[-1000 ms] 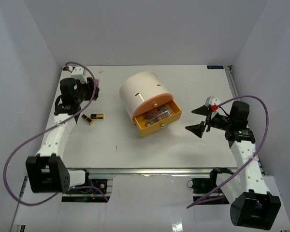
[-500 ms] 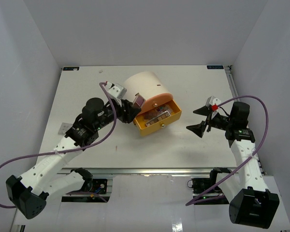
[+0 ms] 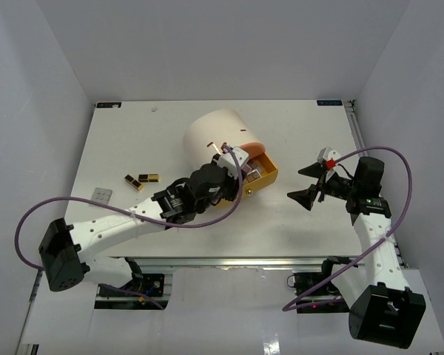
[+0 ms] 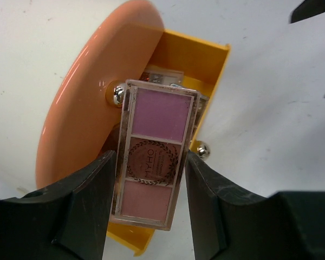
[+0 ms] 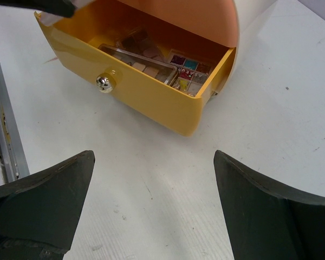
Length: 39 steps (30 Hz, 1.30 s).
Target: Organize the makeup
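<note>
1. The left fingers (image 4: 89, 206) are closed on a pink palette (image 4: 153, 162), 1 finger pressed against each long edge.
2. The palette has 3 pans in a row inside a clear frame: violet-pink, brown with a printed emblem, and pale pink.
3. It is held over the open yellow drawer (image 4: 208, 65), lying along the drawer's front wall and above its inside. I cannot tell if it touches the drawer.
4. The drawer sticks out of a cream cylinder (image 3: 214, 133) near the middle of the surface (image 3: 296, 133). In the top view the left arm reaches across and hides the left part of the drawer.
5. Just above the drawer is a closed orange front (image 4: 81, 108) with a silver knob (image 4: 117, 95).
6. The right wrist view looks into the drawer. A brown palette (image 5: 141, 57) and a multi-coloured palette (image 5: 189, 70) lie flat side by side inside it.
7. The right fingers (image 5: 43, 200) are spread wide and hold nothing. They face the drawer's front from the right side and are apart from it.
8. A gold-and-black bar (image 3: 133, 182) and a 2nd bar (image 3: 151, 177) lie close together on the left of the surface, well apart from the cylinder.
9. A grey flat piece (image 3: 101, 194) lies nearer the left edge, too small to tell what it is.
</note>
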Tool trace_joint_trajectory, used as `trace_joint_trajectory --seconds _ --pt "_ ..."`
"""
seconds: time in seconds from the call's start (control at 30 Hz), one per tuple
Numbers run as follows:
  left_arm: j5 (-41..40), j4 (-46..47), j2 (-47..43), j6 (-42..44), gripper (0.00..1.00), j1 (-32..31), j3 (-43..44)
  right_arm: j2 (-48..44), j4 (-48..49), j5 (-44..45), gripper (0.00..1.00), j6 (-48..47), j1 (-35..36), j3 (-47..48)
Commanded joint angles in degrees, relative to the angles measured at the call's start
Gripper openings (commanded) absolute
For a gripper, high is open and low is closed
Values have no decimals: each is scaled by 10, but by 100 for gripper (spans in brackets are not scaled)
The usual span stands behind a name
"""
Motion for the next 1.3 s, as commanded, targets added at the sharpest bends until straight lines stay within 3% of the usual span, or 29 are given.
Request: trace_joint_trajectory --seconds 0.0,0.17,0.4,0.87,1.27 --pt "-126 15 30 53 18 -14 38 -4 6 -20 97 -7 -5 0" --pt "-122 27 59 92 21 -14 56 -4 6 -26 97 -7 -6 -1" --pt "-112 25 76 126 33 -25 67 -5 6 -28 97 -6 -7 -1" --pt "-100 27 53 239 34 -39 50 -4 6 -29 97 -6 -7 -1" --pt "-102 37 49 250 67 -39 15 -5 6 -33 98 -5 -9 -2"
